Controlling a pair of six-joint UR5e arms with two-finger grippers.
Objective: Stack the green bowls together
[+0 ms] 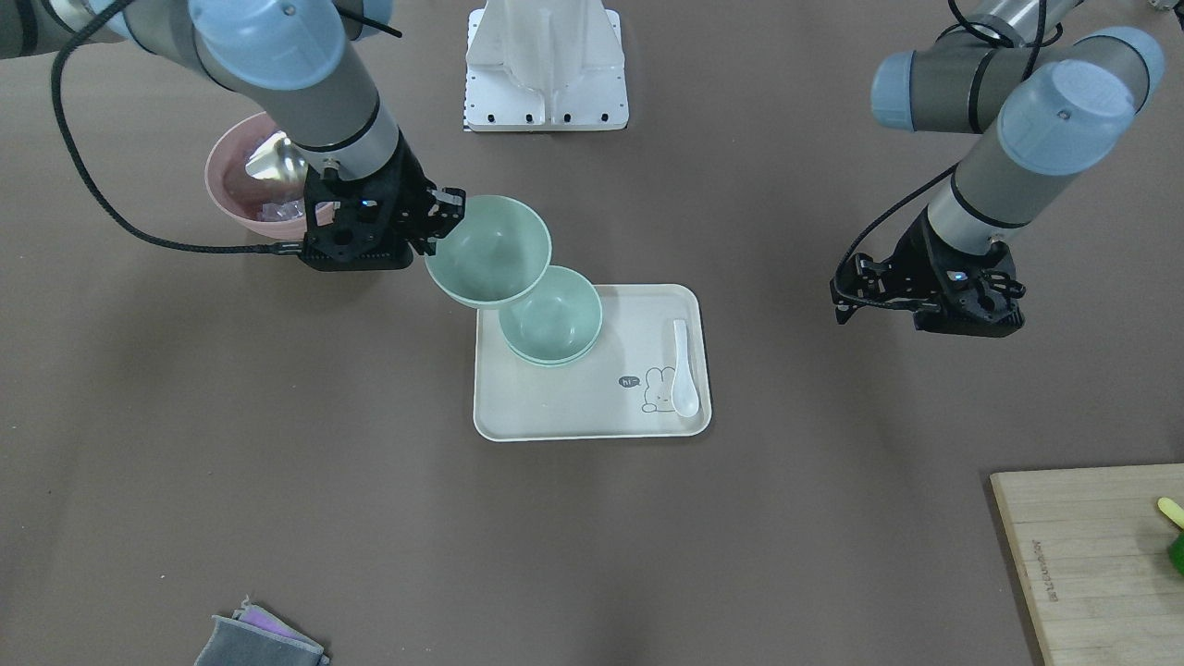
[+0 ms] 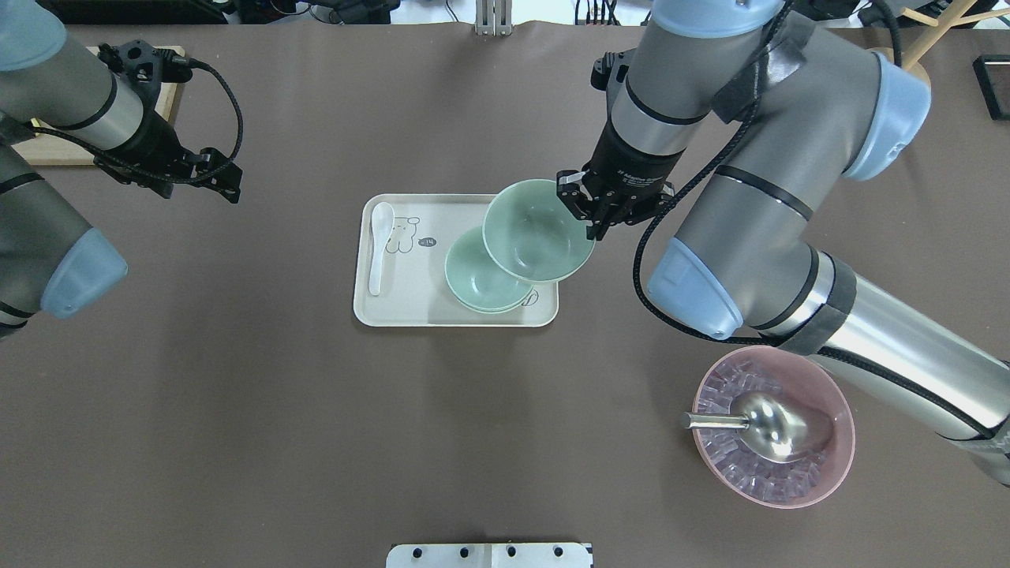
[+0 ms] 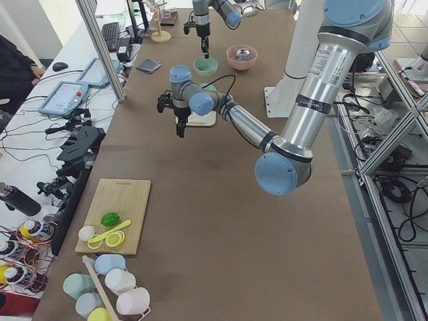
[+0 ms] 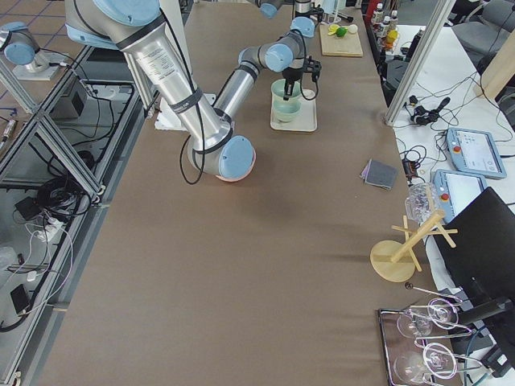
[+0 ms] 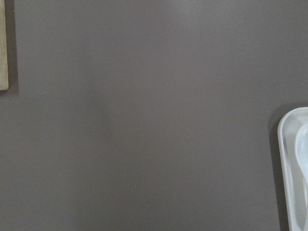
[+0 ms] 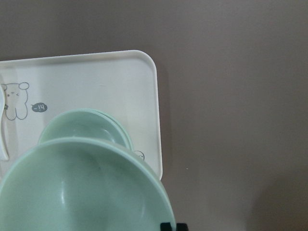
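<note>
Overhead exterior, left to right: board [image 2: 55, 152] at the far left corner, partly under my left arm. Left gripper [image 2: 223, 177] hangs over bare table near it, holding nothing; its jaws are wide apart. Cream tray [image 2: 410, 308] sits mid-table. A white spoon [image 2: 377, 244] lies along its left side, next to a bunny print. Of the three green bowls, two are nested as a stack [image 2: 472, 278] on the tray's right half, upright and empty. Third one, the held bowl [image 2: 536, 230], is tilted, empty and raised over the stack's right side, overlapping it in view; contact unclear. Right gripper [image 2: 588, 217] is clamped on its right rim. Pink bowl [image 2: 838, 461] at the near right holds clear cubes [image 2: 734, 469] and a metal scoop [image 2: 777, 426].

Table [image 2: 237, 410] has a brown matte cover. A folded cloth [image 1: 259, 640] lies by the operators' edge. Side views show cups [image 3: 107, 284], a wooden rack [image 4: 402, 253] and glasses [image 4: 426, 346] at the table ends, with cabled benches alongside.
</note>
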